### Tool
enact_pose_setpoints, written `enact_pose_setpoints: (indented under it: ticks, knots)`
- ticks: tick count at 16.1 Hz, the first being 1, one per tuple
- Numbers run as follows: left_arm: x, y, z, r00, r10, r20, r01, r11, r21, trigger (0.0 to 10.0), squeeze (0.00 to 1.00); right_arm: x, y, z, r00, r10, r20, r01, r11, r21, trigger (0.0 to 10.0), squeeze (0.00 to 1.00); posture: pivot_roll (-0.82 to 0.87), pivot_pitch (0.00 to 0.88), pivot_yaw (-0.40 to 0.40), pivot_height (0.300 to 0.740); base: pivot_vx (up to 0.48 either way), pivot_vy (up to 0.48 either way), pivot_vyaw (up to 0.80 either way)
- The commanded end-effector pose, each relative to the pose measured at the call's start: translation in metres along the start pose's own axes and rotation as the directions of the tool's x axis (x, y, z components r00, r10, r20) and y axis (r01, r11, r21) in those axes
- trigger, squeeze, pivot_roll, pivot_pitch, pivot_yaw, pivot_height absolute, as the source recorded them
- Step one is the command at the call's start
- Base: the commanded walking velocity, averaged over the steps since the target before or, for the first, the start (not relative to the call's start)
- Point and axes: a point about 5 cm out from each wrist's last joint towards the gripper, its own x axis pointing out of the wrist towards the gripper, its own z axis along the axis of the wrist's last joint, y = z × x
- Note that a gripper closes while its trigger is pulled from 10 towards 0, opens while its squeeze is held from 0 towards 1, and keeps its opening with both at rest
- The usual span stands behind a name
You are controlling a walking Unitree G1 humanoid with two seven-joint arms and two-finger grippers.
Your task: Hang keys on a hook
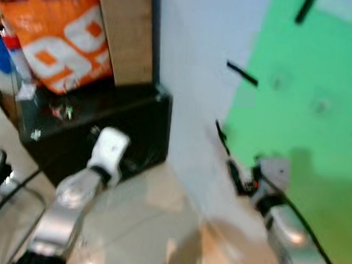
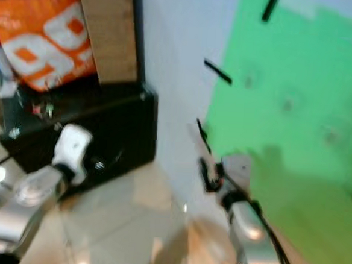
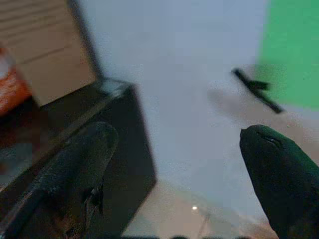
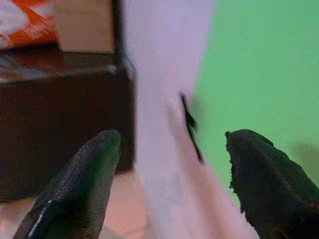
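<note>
Nearest, the left gripper (image 3: 174,164) and the right gripper (image 4: 172,174) both hold their fingers wide with nothing between them, and no keys can be made out in these blurred frames, so a hanging move begun now would likely be empty-handed. Beyond the right gripper, hooks stick out of a green panel held to the pale wall (image 1: 192,79) by thin black tape; blur could spoil aim. Far left, a black cabinet (image 1: 134,120) carries an orange bag (image 1: 56,33) and a cardboard box (image 1: 126,26), crowding the left arm.
</note>
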Motion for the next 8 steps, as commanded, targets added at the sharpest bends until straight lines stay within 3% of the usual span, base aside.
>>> enact_pose_setpoints:
  ticks: [1, 2, 5, 6, 8]
  knots:
    - [0.001, -0.006, 0.008, 0.999, -0.008, 0.035, 0.008, 1.0, 0.001, 10.0, 0.1, -0.003, -0.009, -0.002, 1.0, -0.02, -0.013, 0.02, 1.0, -0.004, 10.0, 1.0, -0.05, 0.0, -0.013, 0.74, 0.27, 0.0, 0.8]
    - [0.003, -0.003, 0.009, 0.999, 0.012, 0.045, -0.012, 1.0, -0.004, 10.0, 0.1, 0.0, -0.011, -0.005, 1.0, -0.025, -0.019, 0.025, 1.0, -0.011, 10.0, 1.0, -0.03, 0.0, -0.036, 0.74, 0.274, 0.0, 0.8]
    - [0.007, 0.01, 0.003, 0.993, 0.115, 0.022, -0.115, 0.993, -0.004, 10.0, 0.11, 0.013, -0.016, -0.015, 0.996, -0.071, -0.061, 0.07, 0.997, -0.028, 10.0, 1.0, 0.0, 0.0, -0.044, 0.74, 0.28, 0.0, 0.0]
    - [0.006, 0.013, 0.012, 0.995, 0.091, 0.042, -0.09, 0.996, -0.01, 10.0, 0.1, 0.023, -0.007, 0.001, 1.0, -0.025, -0.004, 0.025, 1.0, 0.018, 10.0, 1.0, 0.06, 0.0, -0.077, 0.74, 0.285, 0.0, 0.0]
    - [0.001, 0.019, 0.008, 0.994, 0.109, 0.024, -0.109, 0.994, 0.013, 10.0, 0.11, 0.032, 0.002, -0.003, 1.0, 0.003, -0.021, -0.003, 1.0, -0.013, 10.0, 1.0, 0.08, 0.0, -0.069, 0.74, 0.291, 0.0, 0.0]
